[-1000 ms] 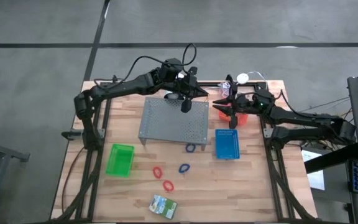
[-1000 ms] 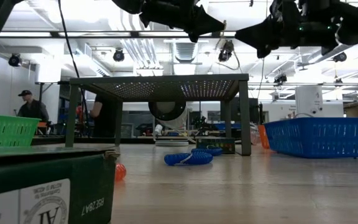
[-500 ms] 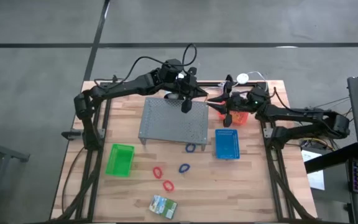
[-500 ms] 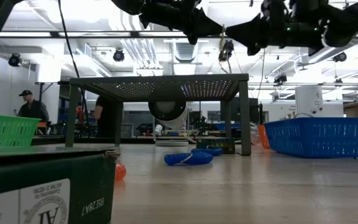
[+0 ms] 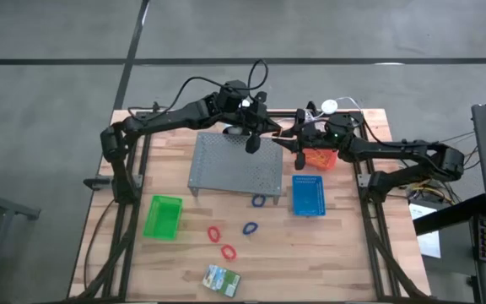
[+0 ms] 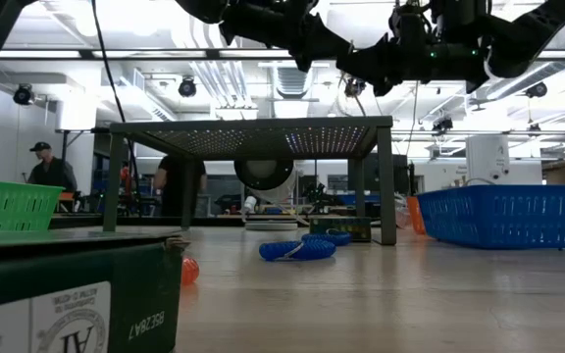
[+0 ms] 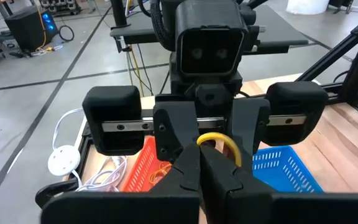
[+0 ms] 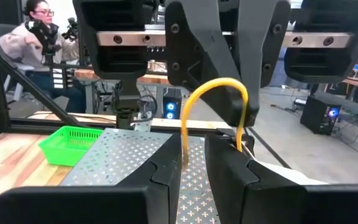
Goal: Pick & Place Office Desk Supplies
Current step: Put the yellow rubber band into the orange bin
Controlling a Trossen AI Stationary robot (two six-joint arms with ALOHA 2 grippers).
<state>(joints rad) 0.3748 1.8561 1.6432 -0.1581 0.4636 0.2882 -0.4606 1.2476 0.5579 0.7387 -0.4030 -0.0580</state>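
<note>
My left gripper (image 5: 255, 137) is shut on a thin yellow rubber band (image 7: 219, 139), high above the far right corner of the grey perforated stand (image 5: 236, 163). My right gripper (image 5: 290, 140) faces it fingertip to fingertip and is open. Its fingers (image 7: 172, 132) stand on either side of the band's loop (image 8: 215, 93). Two blue bands (image 5: 258, 201), two red bands (image 5: 215, 233) and the green-and-yellow crayon box (image 5: 223, 279) lie flat on the near half of the table. My left gripper pinches one end of the band's loop (image 7: 199, 145) between its two shut fingertips. The fingers reach out roughly level toward the table's right. The rest of the loop sticks out past them as an open arch, clear of the stand and the table. I cannot tell whether my right gripper touches the band; one strand (image 8: 184, 140) runs close along a finger.
A red basket (image 5: 321, 156) sits under my right arm and a blue basket (image 5: 308, 196) lies nearer. A green basket (image 5: 163, 217) stands at the near left. People (image 8: 39, 37) are in the room beyond the table's left.
My right gripper has moved toward the table's left, closing in on my left gripper until its fingers stand around the band. My left gripper has kept still with the band.
</note>
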